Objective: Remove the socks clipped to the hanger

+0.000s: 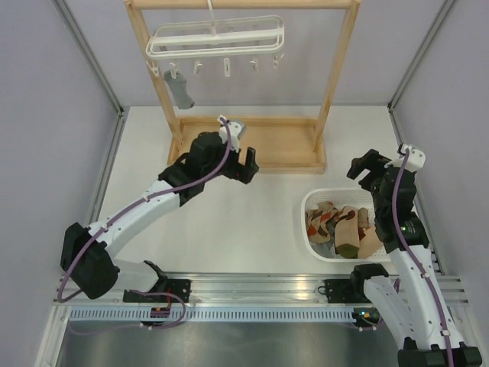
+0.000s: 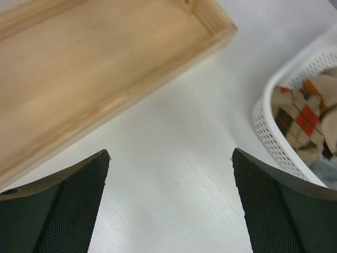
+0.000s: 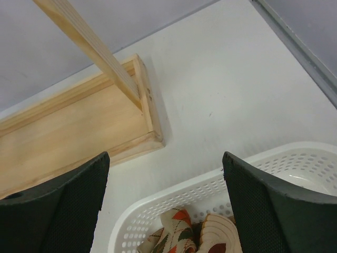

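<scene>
Grey sock (image 1: 181, 90) clipped to hanger (image 1: 214, 51), upper left; other socks (image 1: 336, 222) in basket (image 1: 306, 210), lower right. Left gripper (image 2: 169, 154), right gripper (image 3: 166, 155): released, empty.

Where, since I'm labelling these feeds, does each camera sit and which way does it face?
Top external: above and behind the arm bases, looking down on the table, wooden rack, hanger with one grey sock, and basket; both arms show.
Left wrist: on the left arm, facing down past its open left pincer at the rack's base and basket rim.
Right wrist: on the right arm above the basket, facing the rack's base and post past its open right pincer.
Shared: both wrist views show rack's base, basket and argyle socks.
</scene>
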Controlling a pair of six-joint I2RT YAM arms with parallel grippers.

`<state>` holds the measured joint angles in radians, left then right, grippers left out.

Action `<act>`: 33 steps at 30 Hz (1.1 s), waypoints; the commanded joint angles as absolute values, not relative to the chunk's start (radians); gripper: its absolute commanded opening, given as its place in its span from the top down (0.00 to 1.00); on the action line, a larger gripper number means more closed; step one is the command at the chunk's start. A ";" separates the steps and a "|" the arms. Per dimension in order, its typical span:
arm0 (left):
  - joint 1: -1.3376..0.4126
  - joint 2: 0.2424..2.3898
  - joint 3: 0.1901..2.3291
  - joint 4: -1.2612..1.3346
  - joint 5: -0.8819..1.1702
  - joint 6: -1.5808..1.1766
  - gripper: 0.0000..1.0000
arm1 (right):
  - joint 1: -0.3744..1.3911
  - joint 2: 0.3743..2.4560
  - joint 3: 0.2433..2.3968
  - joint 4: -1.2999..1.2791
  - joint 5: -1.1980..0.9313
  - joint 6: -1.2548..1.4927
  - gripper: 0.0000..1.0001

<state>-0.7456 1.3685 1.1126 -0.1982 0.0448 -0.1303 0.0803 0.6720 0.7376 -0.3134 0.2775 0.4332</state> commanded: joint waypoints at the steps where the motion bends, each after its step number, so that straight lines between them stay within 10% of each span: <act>1: -0.643 1.293 1.120 -0.193 0.005 -0.219 0.00 | 0.075 0.676 0.738 -0.252 0.226 0.448 0.09; 18: -0.384 1.335 1.177 0.038 -0.495 -0.215 0.00 | 0.075 0.692 0.689 -0.192 0.135 0.457 0.09; 33: -0.347 1.497 1.175 0.417 -0.512 -0.081 0.00 | 0.077 0.718 0.658 -0.127 0.066 0.471 0.09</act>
